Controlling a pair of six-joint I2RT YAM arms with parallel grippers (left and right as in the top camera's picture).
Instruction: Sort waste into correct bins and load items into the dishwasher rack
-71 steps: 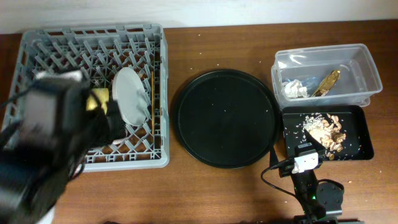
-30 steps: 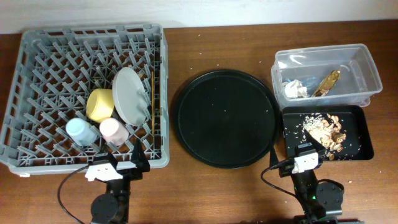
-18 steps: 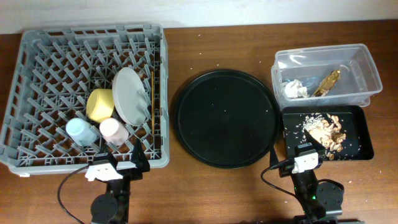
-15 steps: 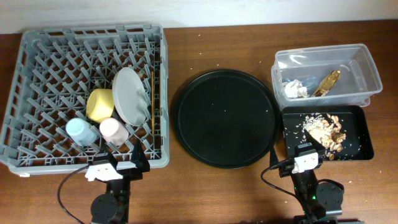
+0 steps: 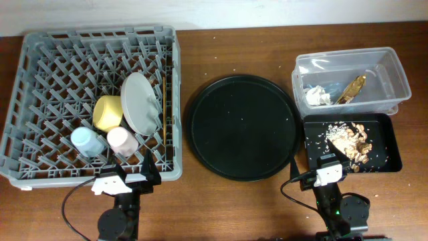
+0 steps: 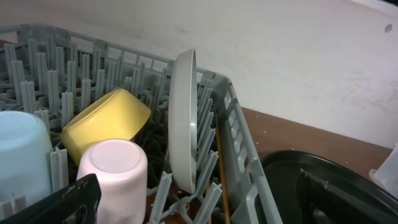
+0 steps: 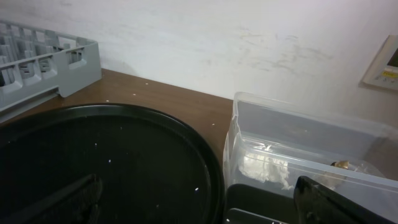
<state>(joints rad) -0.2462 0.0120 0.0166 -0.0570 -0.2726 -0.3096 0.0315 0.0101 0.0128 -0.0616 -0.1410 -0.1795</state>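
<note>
The grey dishwasher rack (image 5: 40, 47) at the left holds a yellow bowl (image 5: 107, 112), a grey-green plate (image 5: 140, 102) standing on edge, a light-blue cup (image 5: 87, 141), a pink cup (image 5: 122, 140) and chopsticks (image 5: 164, 107). The clear tub (image 5: 394, 70) holds a white tissue (image 5: 317, 96) and a golden wrapper (image 5: 351, 88). The shallow black tray (image 5: 391, 157) holds brown food scraps (image 5: 351, 139). My left gripper (image 5: 144, 175) is open and empty at the rack's front edge. My right gripper (image 5: 324, 164) is open and empty at the black tray's front left corner.
A large round black tray (image 5: 242, 126) lies between the rack and the bins. The left wrist view shows the plate (image 6: 183, 124), bowl (image 6: 106, 121) and pink cup (image 6: 115, 168) close ahead. The right wrist view shows the round tray (image 7: 124, 155) and tub (image 7: 298, 143).
The left arm, which hung blurred over the rack's left side, has drawn back to the front edge. Nothing has moved in the last second.
</note>
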